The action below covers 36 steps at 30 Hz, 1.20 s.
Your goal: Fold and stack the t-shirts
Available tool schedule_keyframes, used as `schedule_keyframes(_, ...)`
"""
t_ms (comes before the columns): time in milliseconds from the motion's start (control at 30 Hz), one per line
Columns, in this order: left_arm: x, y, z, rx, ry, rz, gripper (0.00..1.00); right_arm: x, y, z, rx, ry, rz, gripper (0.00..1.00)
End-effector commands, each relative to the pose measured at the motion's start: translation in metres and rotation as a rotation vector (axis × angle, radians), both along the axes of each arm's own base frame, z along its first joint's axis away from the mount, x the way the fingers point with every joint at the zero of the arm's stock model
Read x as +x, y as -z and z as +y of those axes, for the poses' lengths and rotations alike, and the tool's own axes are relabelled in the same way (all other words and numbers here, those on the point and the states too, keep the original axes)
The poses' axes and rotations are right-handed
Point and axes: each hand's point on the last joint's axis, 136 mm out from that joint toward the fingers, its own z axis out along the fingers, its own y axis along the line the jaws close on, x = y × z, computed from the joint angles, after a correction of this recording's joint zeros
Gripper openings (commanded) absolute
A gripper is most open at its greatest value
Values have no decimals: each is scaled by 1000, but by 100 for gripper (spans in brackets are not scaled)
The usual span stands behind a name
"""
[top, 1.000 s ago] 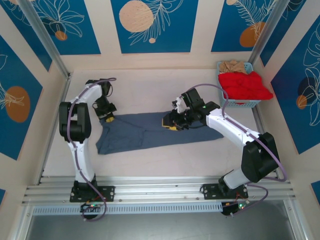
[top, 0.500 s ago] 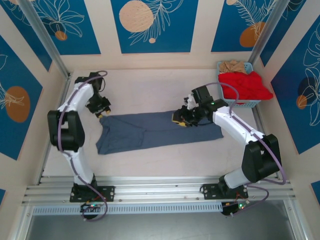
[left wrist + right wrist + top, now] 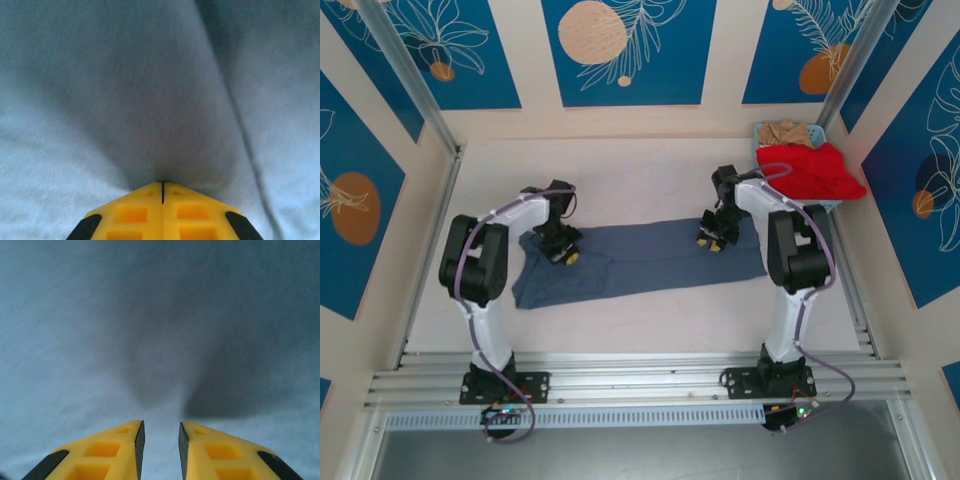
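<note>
1 pair of blue trousers (image 3: pixel 640 258) lies spread on the table (image 3: pixel 620 175); left hand (image 3: pixel 563 256) clenched against it, right hand (image 3: pixel 712 240) on it, slightly parted.

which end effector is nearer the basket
Right. The right end effector is over the blue trousers near their right end, a short way from the basket. The left end effector is at the trousers' far left end.

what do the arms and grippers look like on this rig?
Left arm and right arm: white links, black joints, a purplish cable looped alongside. Left gripper and right gripper: blocky yellow fingers with square pockets and black side pads.
</note>
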Motion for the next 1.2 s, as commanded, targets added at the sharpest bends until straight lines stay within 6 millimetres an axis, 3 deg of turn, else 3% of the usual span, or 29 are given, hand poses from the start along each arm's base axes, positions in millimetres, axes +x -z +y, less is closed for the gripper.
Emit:
schedule_keyframes(0,31,5,6,20,-19,-22,5,-29,14,-11,-110,-67,183,26)
schedule_keyframes(100,59,20,11,11,0,-16,6,-47,17,1,-115,-104,216,26)
schedule_keyframes(233,114,29,2,-56,59,-24,7,-92,14,28,-31,-84,270,27)
schedule_keyframes(300,152,22,-9,-98,83,-77,8,-117,7,48,24,-82,278,27)
schedule_keyframes(367,188,7,-28,-169,90,-181,11,-129,-6,73,104,-89,247,28)
schedule_keyframes(467,223,-29,-53,-251,98,-334,16,-123,-34,92,186,-101,142,33)
schedule_keyframes(567,215,-69,-67,-224,134,-395,18,-101,-54,89,198,-111,38,34)
schedule_keyframes(633,193,-93,-67,-166,153,-406,20,-85,-63,88,227,-125,-22,34)
schedule_keyframes(733,149,-103,-59,-118,79,-396,19,-52,-70,97,262,-162,-102,34)
schedule_keyframes(800,123,-83,-42,-103,-23,-354,17,-23,-70,113,277,-196,-148,34)
schedule_keyframes(900,114,-52,-23,-108,-130,-275,13,13,-57,142,285,-240,-156,32)
schedule_keyframes(1033,127,-24,-6,-135,-230,-249,11,38,-27,166,257,-253,-106,29)
schedule_keyframes(1167,149,-1,0,-152,-266,-230,11,42,3,166,215,-199,-20,28)
